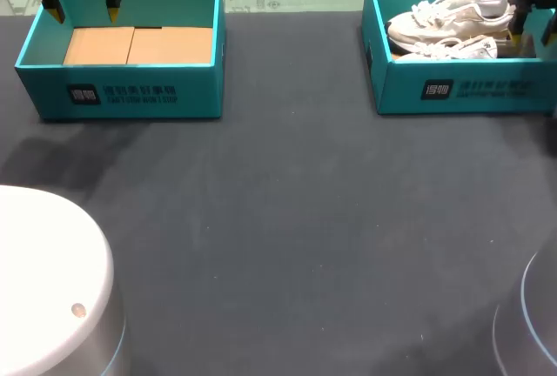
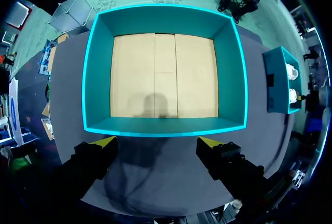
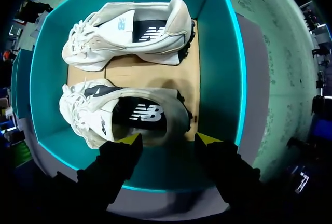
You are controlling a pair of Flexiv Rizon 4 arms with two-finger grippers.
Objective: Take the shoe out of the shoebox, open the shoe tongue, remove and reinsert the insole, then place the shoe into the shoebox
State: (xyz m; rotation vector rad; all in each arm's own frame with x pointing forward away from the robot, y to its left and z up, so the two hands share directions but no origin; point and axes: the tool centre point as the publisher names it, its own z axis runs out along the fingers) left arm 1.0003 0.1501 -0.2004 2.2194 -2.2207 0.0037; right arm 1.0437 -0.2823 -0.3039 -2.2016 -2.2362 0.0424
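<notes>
The right fingers point(image 3: 122, 159) stand spread and hold nothing. In the right wrist view they hang over the heel end of the nearer shoe point(image 3: 140, 115), with that shoe's opening and printed insole point(image 3: 146, 113) just ahead of the yellow tips. I judge them clear of the shoe, though whether they graze it cannot be told. The second shoe point(image 3: 135, 32) lies on its side further ahead, parallel to the first. Both are white and still inside the teal shoebox point(image 1: 461, 89), which sits at the far right of the dark surface point(image 1: 287, 219).

The left fingers point(image 2: 96, 154) are also released and empty. They hover above the near wall of a second shoebox point(image 1: 130, 93) at the far left, which shows only its bare cardboard floor point(image 2: 163, 73). The two boxes stand well apart.

The task looks to be at its first step: the shoe is not yet gripped, and the tongue and insole work has not begun. The next move probably calls for the right fingers to come down around the heel collar or side wall of the nearer shoe. They would then close firmly and lift straight up, so the sole clears the box wall without dragging its neighbour. Open surface between the boxes seems a good place to set it down, within reach of the left arm.
</notes>
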